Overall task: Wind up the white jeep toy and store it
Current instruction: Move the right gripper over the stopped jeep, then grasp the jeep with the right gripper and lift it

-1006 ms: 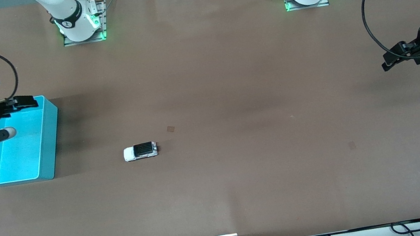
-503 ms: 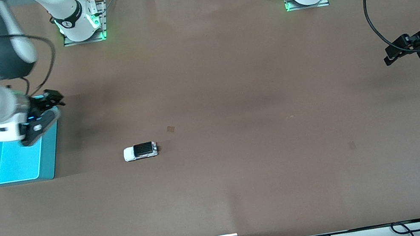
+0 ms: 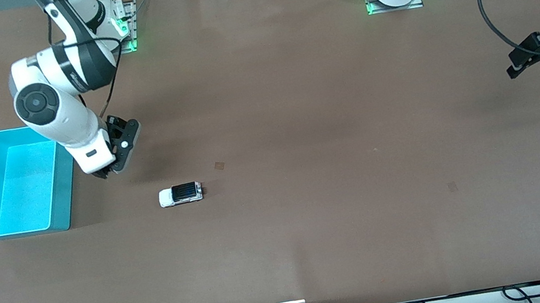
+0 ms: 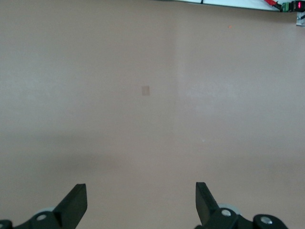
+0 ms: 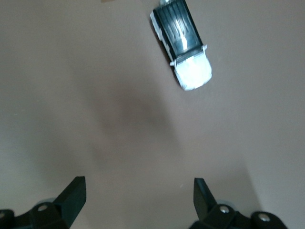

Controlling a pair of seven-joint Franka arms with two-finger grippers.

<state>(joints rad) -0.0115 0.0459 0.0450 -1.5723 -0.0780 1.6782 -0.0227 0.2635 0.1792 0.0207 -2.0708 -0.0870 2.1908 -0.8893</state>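
Since a second ago our right arm has swung off the turquoise bin (image 3: 54, 203) and out over the bare table (image 3: 296, 113), so the bin now shows uncovered; our left arm has pulled a little toward its own end of the table. Neither the bin nor the white jeep toy (image 3: 180, 194) has shifted.

We take the jeep as our landmark. It sits upright on its wheels on the table, black roof panel up, untouched, with the bin well apart from it toward the right arm's end. We judge that spacing is deliberate: the toy lies in open reach for a grasp and a wind-up, with the bin waiting as its store.

Our right pincer (image 3: 110, 172) hangs over the table between bin and jeep, near the jeep but not yet above it. Its wrist points steeply down from a folded elbow, and in the right wrist view the fingers (image 5: 71, 195) stand wide apart and empty, the jeep (image 5: 183, 45) ahead of them. We read this as the approach to a pick.

Our left pincer (image 3: 533, 55) waits over the table's left-arm end, well apart from the jeep, pointing steeply down, its fingers (image 4: 76, 202) spread wide on nothing.
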